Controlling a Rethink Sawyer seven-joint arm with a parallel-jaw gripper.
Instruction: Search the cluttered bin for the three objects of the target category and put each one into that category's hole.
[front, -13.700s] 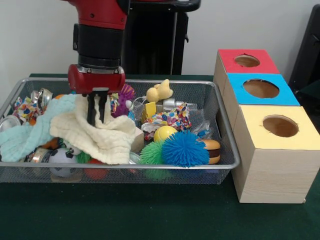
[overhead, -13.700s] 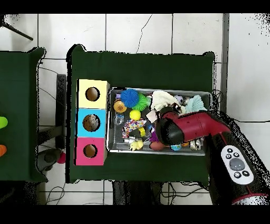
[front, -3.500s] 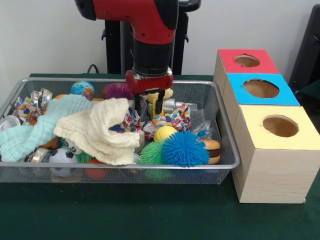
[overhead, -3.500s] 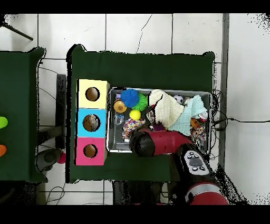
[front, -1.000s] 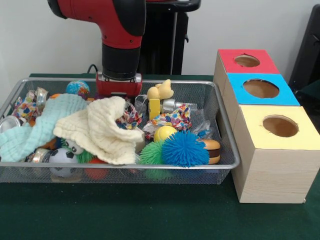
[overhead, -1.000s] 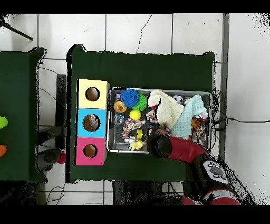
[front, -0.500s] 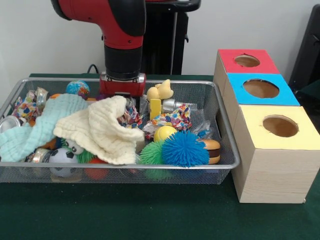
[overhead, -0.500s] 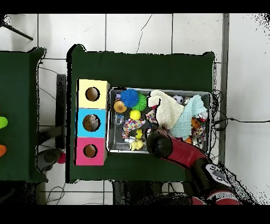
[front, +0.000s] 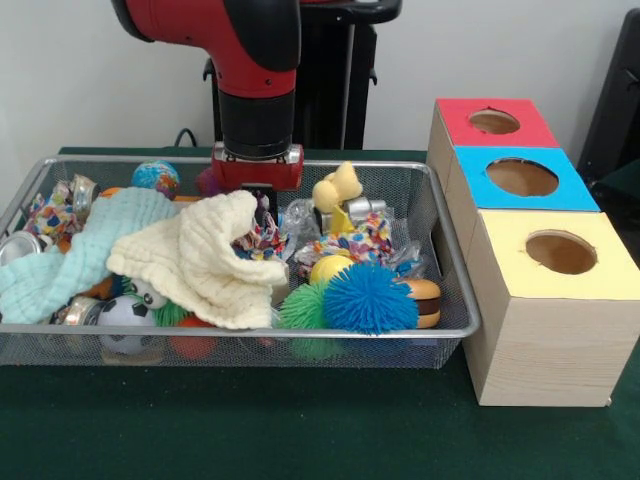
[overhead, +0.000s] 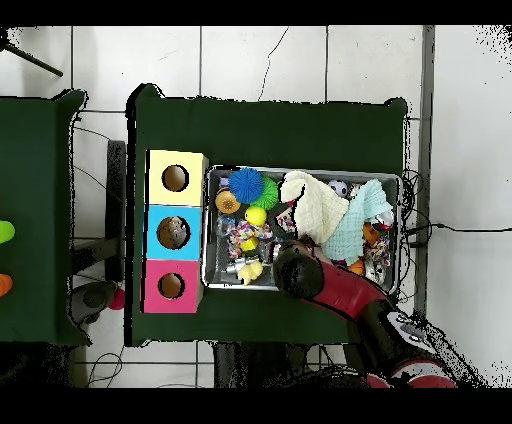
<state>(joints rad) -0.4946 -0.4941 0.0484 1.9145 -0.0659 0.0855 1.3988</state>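
The silver wire-mesh bin is full of toys and cloths. My gripper hangs low into the bin's far middle, its tips hidden behind a cream cloth. A wrinkly see-through bottle lies just to the right of the gripper, next to a yellow duck. Another clear plastic piece shows by the toy burger. The red-topped box with its hole stands far right; it also shows in the overhead view. In the overhead view the arm covers the gripper.
Blue-topped and yellow-topped boxes stand beside the red one. A mint cloth, blue and green spiky balls, metal cans, a soccer ball and a globe ball crowd the bin.
The arm has shifted right in the front view. The yellow duck has shifted right and now stands upright, and the see-through bottle now shows beside the gripper.
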